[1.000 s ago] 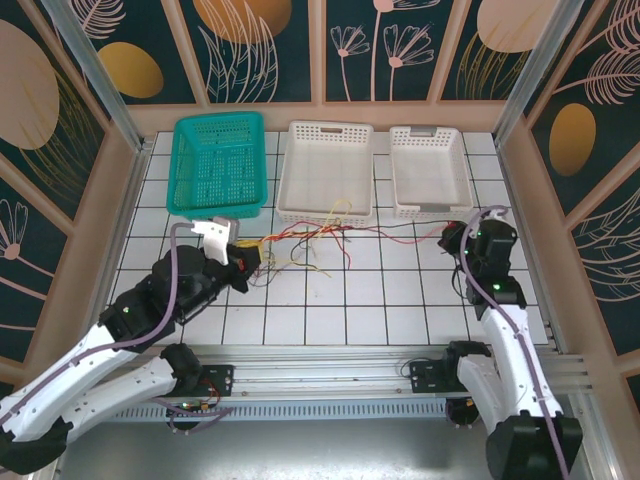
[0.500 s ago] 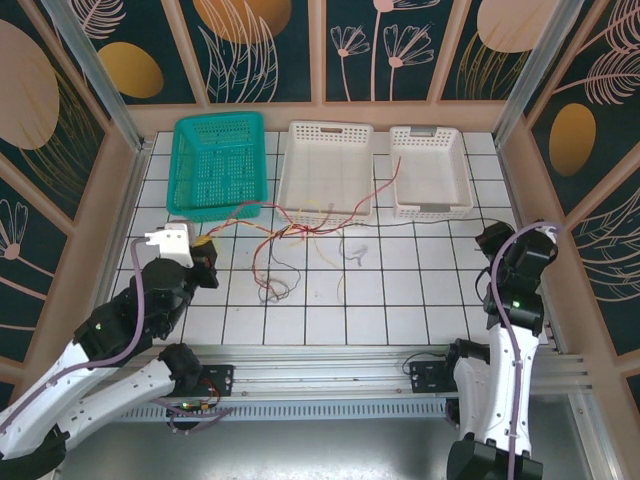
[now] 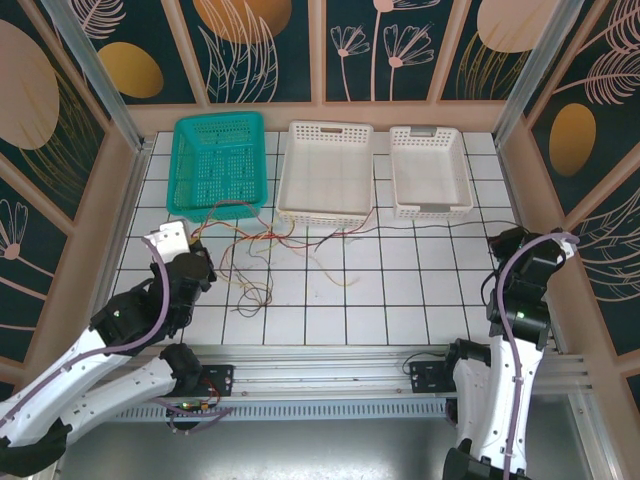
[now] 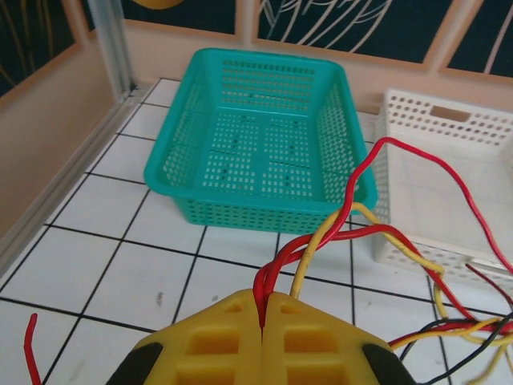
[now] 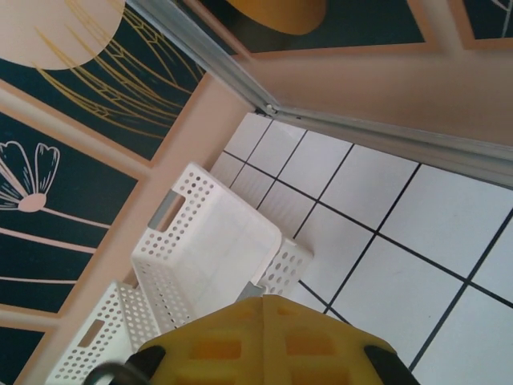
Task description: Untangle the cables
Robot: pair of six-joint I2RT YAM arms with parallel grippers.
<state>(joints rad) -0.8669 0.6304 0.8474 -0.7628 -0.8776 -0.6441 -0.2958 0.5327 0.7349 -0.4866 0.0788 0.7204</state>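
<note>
The cables (image 3: 270, 240), thin red, yellow and dark wires, lie in a loose tangle on the tiled table in front of the teal basket and the middle white tray. My left gripper (image 3: 203, 255) sits at the tangle's left end. In the left wrist view its yellow jaws (image 4: 263, 303) are shut on red cables (image 4: 353, 200), and a yellow cable (image 4: 321, 241) runs up beside them. My right gripper (image 3: 497, 243) is far to the right, with a thin dark wire running to it from the tangle. Its jaws (image 5: 263, 301) are shut; a small grey bit shows at the tip, and I cannot tell what it is.
A teal basket (image 3: 218, 120) stands at the back left, with a white tray (image 3: 327, 130) in the middle and a smaller white tray (image 3: 430, 133) to the right. Side walls close in the table on both sides.
My left gripper pulled back to the left, dragging the tangle leftwards and spreading it out. My right arm swung out to the right edge, and a thin dark wire still stretches to it.
</note>
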